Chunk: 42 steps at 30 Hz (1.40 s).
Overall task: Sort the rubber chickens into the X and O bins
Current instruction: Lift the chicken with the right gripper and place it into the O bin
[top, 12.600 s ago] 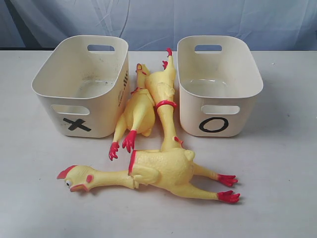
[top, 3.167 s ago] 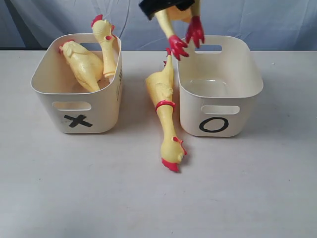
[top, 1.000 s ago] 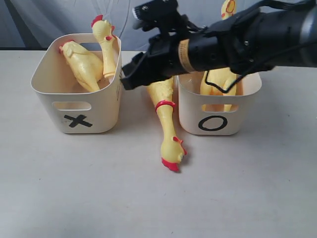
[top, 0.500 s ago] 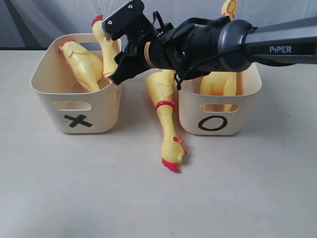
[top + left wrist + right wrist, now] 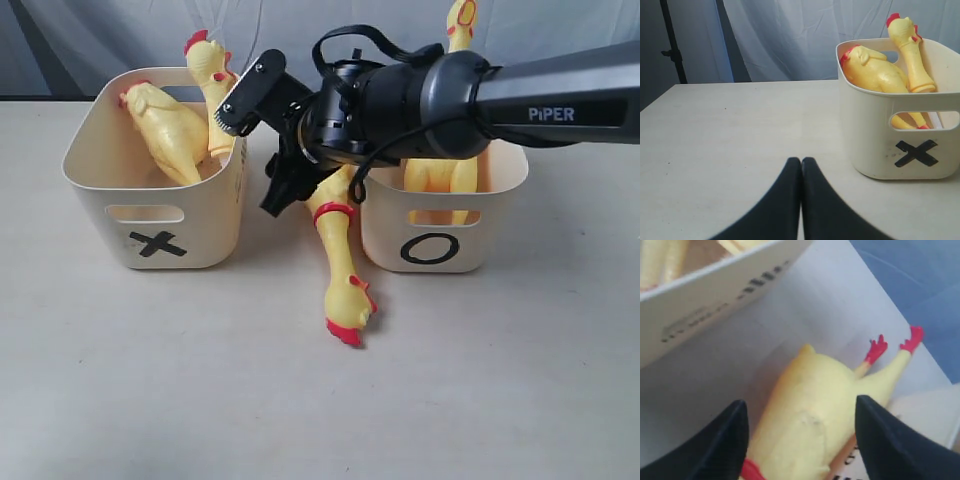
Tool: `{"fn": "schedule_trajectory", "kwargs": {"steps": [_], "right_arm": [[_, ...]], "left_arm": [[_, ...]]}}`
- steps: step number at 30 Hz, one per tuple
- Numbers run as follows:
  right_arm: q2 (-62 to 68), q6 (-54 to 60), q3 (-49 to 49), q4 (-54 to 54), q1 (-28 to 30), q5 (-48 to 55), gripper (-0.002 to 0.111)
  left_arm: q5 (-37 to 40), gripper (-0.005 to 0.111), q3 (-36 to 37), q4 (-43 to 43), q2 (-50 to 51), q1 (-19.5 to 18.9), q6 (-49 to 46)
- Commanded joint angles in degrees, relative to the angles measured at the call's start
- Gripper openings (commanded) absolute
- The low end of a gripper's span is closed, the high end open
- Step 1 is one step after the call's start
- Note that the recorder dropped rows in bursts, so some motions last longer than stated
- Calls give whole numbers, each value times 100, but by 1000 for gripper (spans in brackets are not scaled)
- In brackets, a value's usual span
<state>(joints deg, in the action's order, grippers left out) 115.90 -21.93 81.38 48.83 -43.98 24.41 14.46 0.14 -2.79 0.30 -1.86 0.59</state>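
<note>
While one chicken (image 5: 340,260) lies unsorted, right jaws straddle it, spread wide; next, descend and clamp.

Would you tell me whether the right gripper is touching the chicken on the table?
Cannot tell. The right wrist view shows the open gripper straddling the chicken closely, but neither a gap nor contact shows plainly.

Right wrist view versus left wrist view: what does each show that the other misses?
Only the right wrist view: the open right hand, with a finger on either side of the chicken on the table. Only the left wrist view: the shut left hand and the black X. Both: the X bin and the table.
</note>
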Motion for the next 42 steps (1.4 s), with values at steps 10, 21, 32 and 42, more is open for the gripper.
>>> {"fn": "schedule_trajectory", "kwargs": {"steps": [10, 21, 32, 42], "right_arm": [[956, 218, 1068, 188, -65, 1004, 65], [1175, 218, 1608, -103, -65, 1322, 69], [2369, -94, 1608, -75, 71, 2124, 69], [2463, -205, 1608, -680, 254, 2164, 41]], "left_arm": [[-81, 0, -14, 37, -30, 20, 38], [-81, 0, -14, 37, -30, 20, 38], [-81, 0, -14, 26, -30, 20, 38], [-81, 0, -14, 59, -30, 20, 38]]}}
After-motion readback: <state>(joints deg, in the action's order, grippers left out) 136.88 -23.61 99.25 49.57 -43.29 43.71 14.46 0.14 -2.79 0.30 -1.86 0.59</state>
